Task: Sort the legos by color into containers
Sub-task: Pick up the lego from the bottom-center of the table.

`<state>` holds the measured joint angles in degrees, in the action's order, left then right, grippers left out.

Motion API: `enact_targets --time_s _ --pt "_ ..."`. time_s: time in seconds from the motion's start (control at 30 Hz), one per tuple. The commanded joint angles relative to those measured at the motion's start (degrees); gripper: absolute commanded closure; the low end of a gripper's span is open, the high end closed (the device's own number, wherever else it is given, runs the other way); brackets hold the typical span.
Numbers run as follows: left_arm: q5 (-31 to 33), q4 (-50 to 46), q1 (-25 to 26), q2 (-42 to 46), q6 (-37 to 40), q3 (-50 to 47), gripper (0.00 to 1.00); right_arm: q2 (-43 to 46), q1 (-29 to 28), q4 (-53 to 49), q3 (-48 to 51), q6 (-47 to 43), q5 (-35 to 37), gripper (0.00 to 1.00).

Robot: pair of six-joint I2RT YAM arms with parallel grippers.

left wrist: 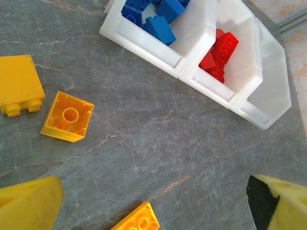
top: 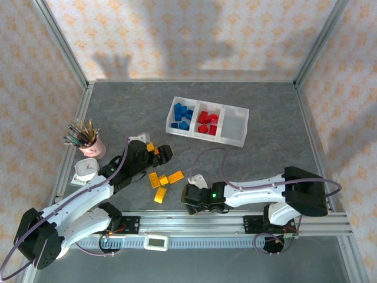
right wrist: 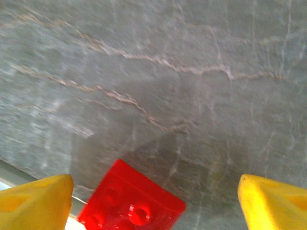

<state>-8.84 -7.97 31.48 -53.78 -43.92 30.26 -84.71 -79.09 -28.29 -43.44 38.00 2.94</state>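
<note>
Right tool (right wrist: 156, 189), its yellow fingers spread wide, hangs over a red lego (right wrist: 130, 205) lying studs-up on the grey surface (right wrist: 192, 72). The brick sits between the fingertips, nearer the one at 9 o'clock. The wrist view is blurred, but neither finger appears to touch it. From above, this tool is at 6 o'clock from the white tray (top: 203, 137). The tray's 9 o'clock compartment holds blue legos (top: 181, 117) and the middle one holds red legos (top: 208, 124).

The left tool (top: 159, 154), at 8 o'clock from the tray, also has its fingers wide apart and grips nothing. Yellow legos (top: 162, 180) lie loose on the surface at 6 o'clock from it, well apart from the tray. Two more lie at 9 o'clock in its wrist view, one of them underside-up. A pink pencil cup (top: 93, 145) stands at 9 o'clock from the left tool, near the surface's edge.
</note>
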Motion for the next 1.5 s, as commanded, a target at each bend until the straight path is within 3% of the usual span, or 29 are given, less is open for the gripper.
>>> enact_targets --time_s 0.0,0.27,0.73,1.1,1.33,1.47 --pt "-0.4 -0.7 -0.3 -0.5 -0.3 -0.3 0.01 0.2 -0.3 -4.4 1.1 2.5 -0.1 0.12" --pt "-1.0 0.5 -0.2 -1.5 -0.5 -0.4 0.01 4.4 1.6 -10.1 1.4 7.3 4.4 0.14" --pt "0.7 -1.5 -0.3 -0.3 0.4 0.7 0.01 -1.4 2.1 -3.0 0.9 5.4 -1.3 0.28" --pt "0.8 -1.5 -0.3 0.7 0.3 0.5 0.01 -0.9 2.8 -2.0 1.3 5.4 0.2 0.58" --pt "0.5 -1.3 -0.3 0.0 0.8 2.0 0.01 3.5 5.9 -2.8 -1.3 3.8 2.6 0.6" --pt "1.3 -1.0 -0.4 -0.9 1.7 4.3 0.01 6.9 11.0 -3.1 -4.2 0.2 4.7 0.6"
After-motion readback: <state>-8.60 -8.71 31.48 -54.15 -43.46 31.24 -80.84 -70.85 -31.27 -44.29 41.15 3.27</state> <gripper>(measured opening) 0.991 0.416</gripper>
